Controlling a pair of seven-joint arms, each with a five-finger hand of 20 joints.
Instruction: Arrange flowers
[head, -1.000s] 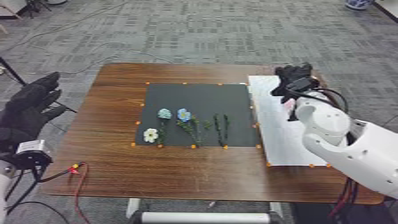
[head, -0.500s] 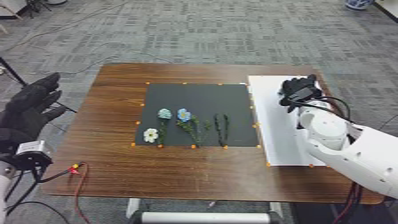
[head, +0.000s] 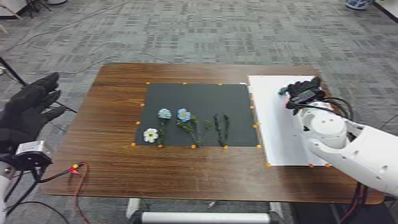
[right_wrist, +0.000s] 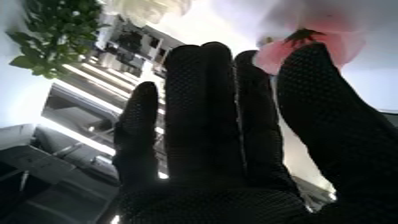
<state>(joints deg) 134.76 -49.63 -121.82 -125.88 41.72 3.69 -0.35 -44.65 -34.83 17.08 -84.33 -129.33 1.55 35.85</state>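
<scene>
On the dark mat (head: 197, 95) lie a pale teal flower (head: 164, 114), a blue flower (head: 183, 115), a white flower (head: 150, 134) and green stems (head: 225, 129). My right hand (head: 305, 92) is over the far part of the white board in the head view, open, with small bits of teal and pink at its left side. In the right wrist view my right hand (right_wrist: 200, 120) has straight fingers; a pink flower (right_wrist: 342, 46) is beyond the thumb, with a pale cream flower (right_wrist: 147, 9) and green foliage (right_wrist: 58, 32) farther off. My left hand (head: 28, 107) stays open off the table's left edge.
The white board (head: 282, 135) lies along the right side of the brown table (head: 169, 175). Orange markers edge the mat and board. A red cable (head: 80, 187) crosses the table's near left corner.
My right hand has shifted rightward and nearer from the board's far end, and teal now shows beside it. The left hand and the flowers on the mat have kept still.
</scene>
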